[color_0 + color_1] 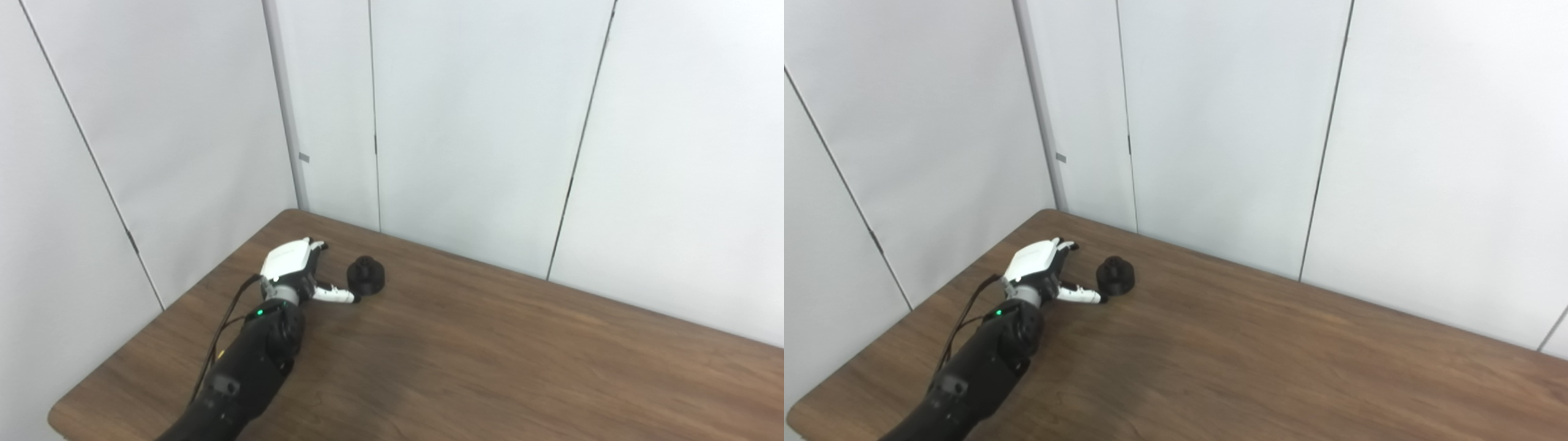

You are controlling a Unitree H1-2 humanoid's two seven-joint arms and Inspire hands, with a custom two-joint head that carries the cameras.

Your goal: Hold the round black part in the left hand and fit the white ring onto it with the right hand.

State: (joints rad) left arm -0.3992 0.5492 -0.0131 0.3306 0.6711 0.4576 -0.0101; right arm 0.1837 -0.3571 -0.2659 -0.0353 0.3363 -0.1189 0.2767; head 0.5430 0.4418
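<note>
The round black part (pixel 365 276) sits upright on the brown table (pixel 490 355), near its far left corner. My left hand (pixel 294 269) rests just left of the part, open, with the thumb (pixel 334 295) stretched toward the part's near side and its tip touching or almost touching the base. The fingers curl at the far side, apart from the part. Nothing is held. No white ring shows in either view. My right hand is out of sight.
White wall panels (pixel 478 122) stand close behind the table's far edge and along its left side. The table's left corner edge (pixel 61 416) lies near my left arm (pixel 245 373). Bare wood stretches to the right.
</note>
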